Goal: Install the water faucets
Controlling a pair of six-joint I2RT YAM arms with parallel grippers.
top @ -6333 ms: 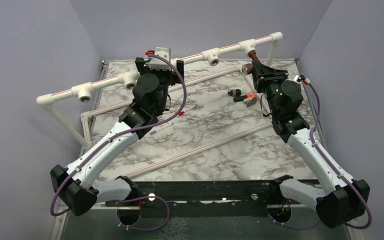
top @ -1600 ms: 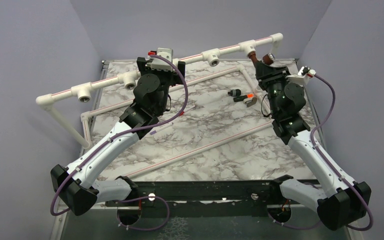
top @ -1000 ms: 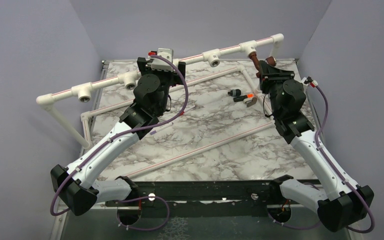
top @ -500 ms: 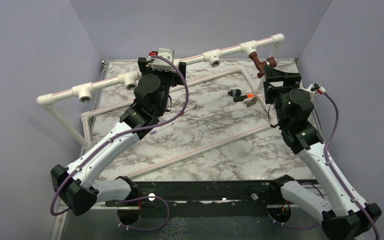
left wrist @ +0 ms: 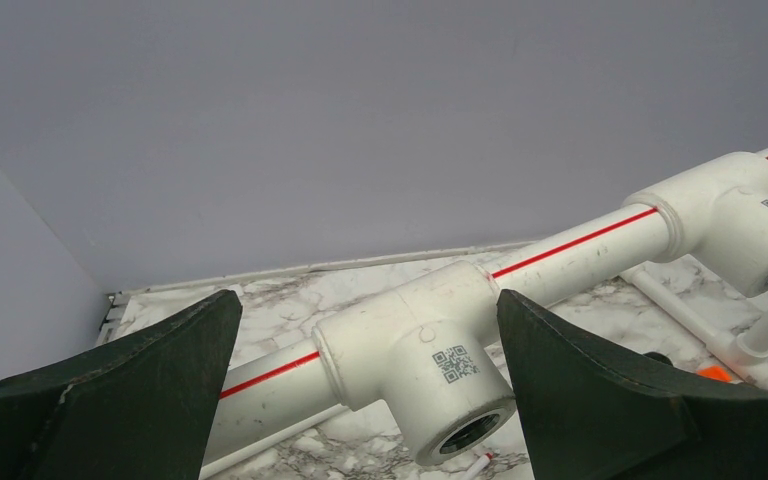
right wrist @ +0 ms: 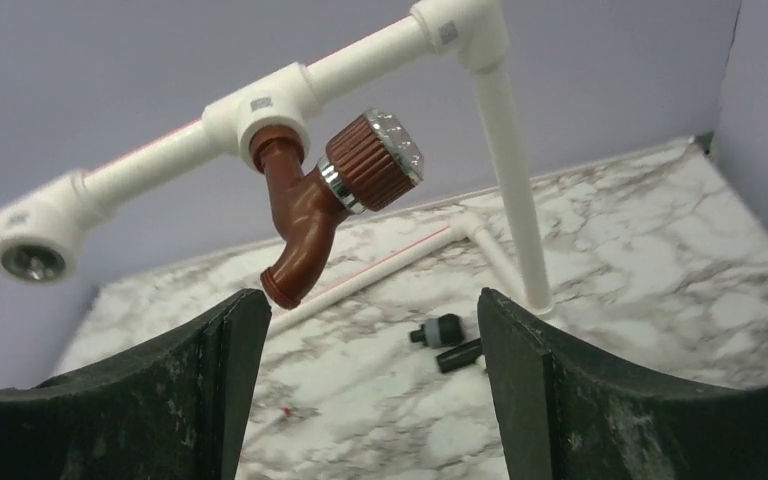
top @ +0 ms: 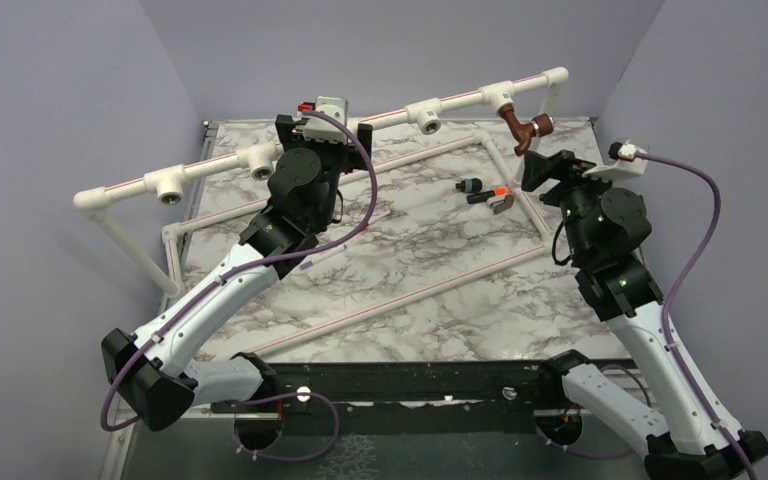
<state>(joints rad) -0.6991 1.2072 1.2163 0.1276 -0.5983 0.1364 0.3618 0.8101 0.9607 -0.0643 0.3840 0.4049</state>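
Observation:
A reddish-brown water faucet (top: 527, 128) hangs from a white tee (top: 496, 97) at the right end of the raised pipe, spout pointing down. In the right wrist view the faucet (right wrist: 305, 215) shows a ribbed knob with a silvery end (right wrist: 373, 160). My right gripper (top: 548, 166) is open and stands apart from it, below and nearer; the right gripper (right wrist: 370, 310) holds nothing. My left gripper (top: 320, 128) is open at the pipe's middle. In its wrist view the left gripper (left wrist: 365, 310) has its jaws on either side of an empty threaded tee (left wrist: 430, 345), not touching.
Small black parts (top: 472, 186) with an orange bit and a bent metal piece (top: 503, 205) lie on the marble table (top: 410, 280) near the right. Thin white pipes of the frame (top: 400, 295) cross the table. Open tees (top: 426, 112) sit along the raised pipe. Purple walls enclose the table.
My right gripper has opened, let go of the faucet and drawn back toward the near right. The faucet stays hanging in its tee. The left arm has not moved.

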